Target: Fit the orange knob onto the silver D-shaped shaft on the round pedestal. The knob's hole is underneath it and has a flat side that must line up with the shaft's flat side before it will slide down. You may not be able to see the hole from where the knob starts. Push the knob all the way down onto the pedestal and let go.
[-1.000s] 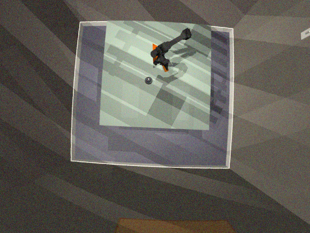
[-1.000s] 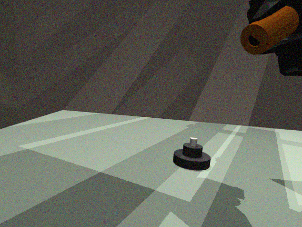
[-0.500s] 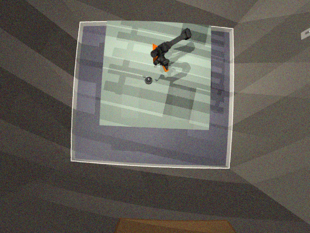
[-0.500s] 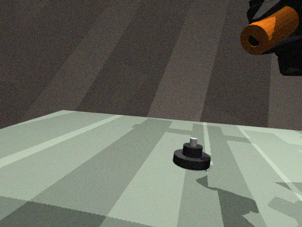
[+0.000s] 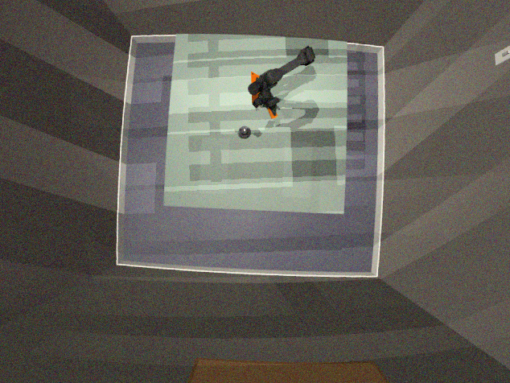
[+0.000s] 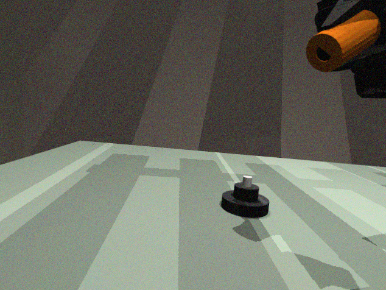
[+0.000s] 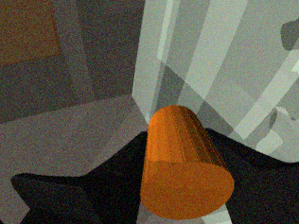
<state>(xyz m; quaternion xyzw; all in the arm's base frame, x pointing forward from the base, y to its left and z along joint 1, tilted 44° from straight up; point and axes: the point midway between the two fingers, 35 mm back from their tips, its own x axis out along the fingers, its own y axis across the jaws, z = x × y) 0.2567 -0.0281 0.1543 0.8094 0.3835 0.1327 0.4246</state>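
The orange knob (image 6: 355, 34) (image 7: 177, 141) is a long, ribbed cylinder. My gripper (image 6: 352, 41) (image 7: 175, 135) is shut on it, with black fingers on both sides. In the exterior view the knob is tilted, high to the right of the pedestal and well apart from it. Its hole end faces down-left toward that camera; the dark hole has a flat edge, seemingly on its upper right. The wrist view shows the closed end. The black round pedestal (image 6: 245, 208) (image 5: 240, 135) stands upright, with the short silver shaft (image 6: 247, 181) bare on top. The shaft's flat side cannot be made out.
The pale green table top (image 5: 255, 197) (image 6: 149, 243) bears striped shadows. The dark arm (image 5: 284, 70) reaches over its upper part in the top view. An orange flat shape (image 5: 253, 76) shows partly beneath the arm. A brown surface (image 5: 288, 372) (image 7: 26, 32) lies beyond the table.
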